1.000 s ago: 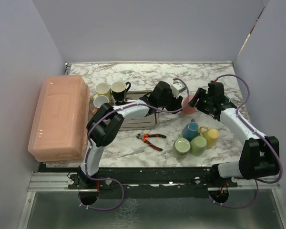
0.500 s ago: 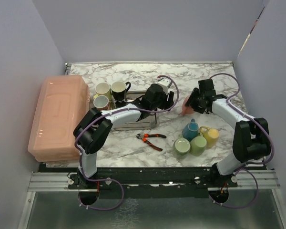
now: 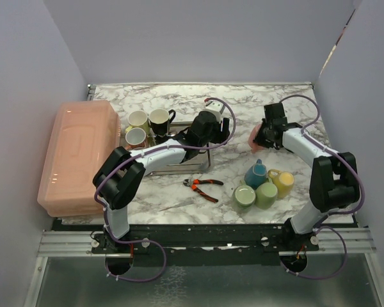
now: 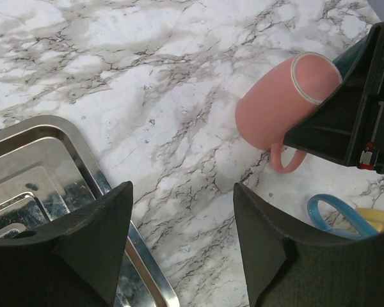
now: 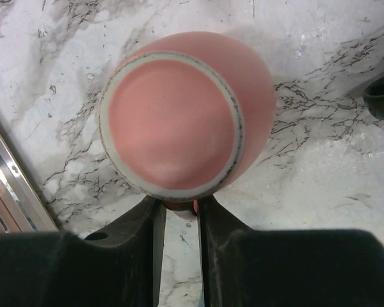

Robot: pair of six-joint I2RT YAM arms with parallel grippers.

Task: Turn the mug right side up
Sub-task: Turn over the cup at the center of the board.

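Plainly, the right gripper (image 5: 178,203) has its fingers drawn nearly together on a sliver of pink that I take to be the handle (image 4: 287,160) of the pink mug (image 5: 179,115), so it appears to be pinching the mug there. From that pincer the mug lies straight ahead, its pale-ringed base facing the wrist. In the left wrist view its long axis leans, base raised toward the right arm and mouth low against the marble table (image 4: 147,57). Righting it, in my judgement, calls for a roll of the right wrist, the nearer arm. The left gripper (image 4: 182,188) is spread, holds nothing, and hovers near the mug by the rim of the metal tray (image 4: 64,137), whose left end holds mugs and other things. Farther out, three mugs (image 3: 139,119) stand by the lidded orange bin (image 3: 77,157), its contents unseen, and four more mugs (image 3: 266,194) cluster near the right arm.
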